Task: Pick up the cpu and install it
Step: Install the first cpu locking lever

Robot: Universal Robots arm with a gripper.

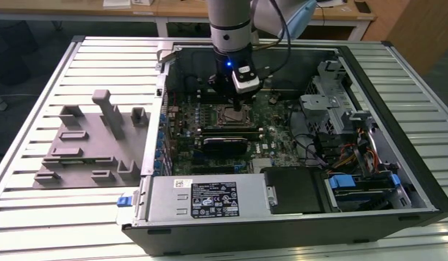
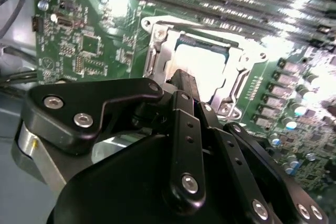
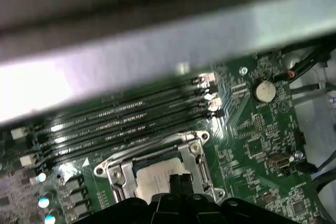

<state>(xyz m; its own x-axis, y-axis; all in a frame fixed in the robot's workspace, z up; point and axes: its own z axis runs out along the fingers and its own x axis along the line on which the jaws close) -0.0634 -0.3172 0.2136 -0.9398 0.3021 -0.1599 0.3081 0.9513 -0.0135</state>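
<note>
The exterior view looks down from high up, at a slant, onto the whole table (image 1: 35, 163), the open case (image 1: 398, 179) lying on it and the arm (image 1: 230, 27) reaching in. Both wrist views sit very close above the motherboard (image 2: 73, 40), looking past the fingers (image 2: 181, 85) at the socket (image 2: 205, 66) from different sides. All three views share the socket (image 1: 234, 115) and the memory slots (image 3: 126, 124) beside it.

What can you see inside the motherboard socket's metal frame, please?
The cpu lies inside the socket frame, its pale shiny top showing in both wrist views. The gripper covers its near edge, so its seating cannot be judged.
</note>
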